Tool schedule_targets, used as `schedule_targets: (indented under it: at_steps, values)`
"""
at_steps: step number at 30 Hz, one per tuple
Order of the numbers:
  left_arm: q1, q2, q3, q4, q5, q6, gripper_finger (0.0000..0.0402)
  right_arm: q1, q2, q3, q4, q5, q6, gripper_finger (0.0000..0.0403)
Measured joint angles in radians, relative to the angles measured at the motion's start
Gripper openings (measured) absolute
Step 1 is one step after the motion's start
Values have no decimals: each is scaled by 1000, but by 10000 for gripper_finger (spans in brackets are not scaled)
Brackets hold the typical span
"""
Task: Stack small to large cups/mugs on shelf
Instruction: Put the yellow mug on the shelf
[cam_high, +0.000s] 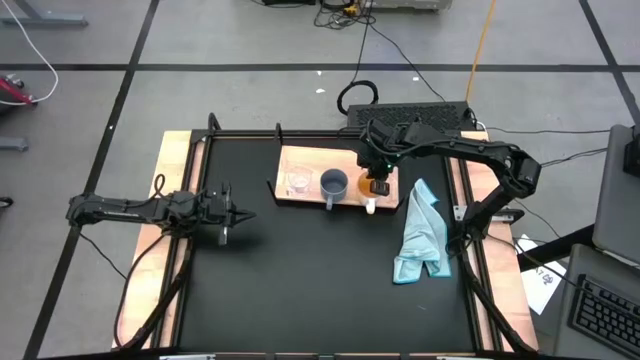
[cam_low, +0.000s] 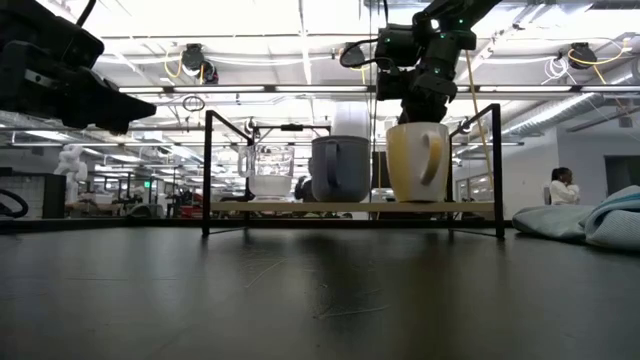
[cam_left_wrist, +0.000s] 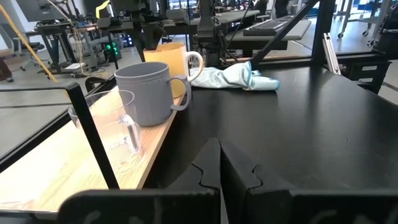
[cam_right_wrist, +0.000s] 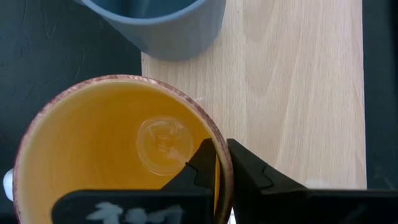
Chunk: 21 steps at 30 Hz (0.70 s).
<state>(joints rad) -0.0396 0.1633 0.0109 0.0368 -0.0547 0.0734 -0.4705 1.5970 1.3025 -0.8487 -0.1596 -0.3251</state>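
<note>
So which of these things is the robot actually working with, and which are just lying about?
Part of the job: glass cup, blue-grey mug, orange mug pinched at its rim by the right end effector, wooden shelf.

Just lying about: light-blue cloth, keyboard.

We see clear glass cup (cam_high: 298, 182), blue-grey mug (cam_high: 333, 185), orange mug (cam_high: 378, 187) in a row on the shelf (cam_high: 310, 202); right gripper (cam_high: 375, 172) over orange mug, light-blue cloth (cam_high: 421, 234) beside.

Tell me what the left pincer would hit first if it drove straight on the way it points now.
Shut and low over the black table, the left pincer aims between the blue-grey mug and the light-blue cloth. Most likely it first meets the cloth; depth is unclear, so it might clip the wooden shelf's edge.
</note>
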Motion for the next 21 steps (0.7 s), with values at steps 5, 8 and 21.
schedule_targets:
  at_steps: [5, 8, 21]
  values:
    - [0, 0, 0, -3, 0, 0, 1, -1, 1, -1, 8, 2, -4, 10]
    - [0, 0, 0, -3, 0, -4, 1, -1, 1, -1, 10, 5, -8, 10]
    - [0, 0, 0, -3, 0, -4, 1, -10, 2, -2, 11, 28, -1, 11]
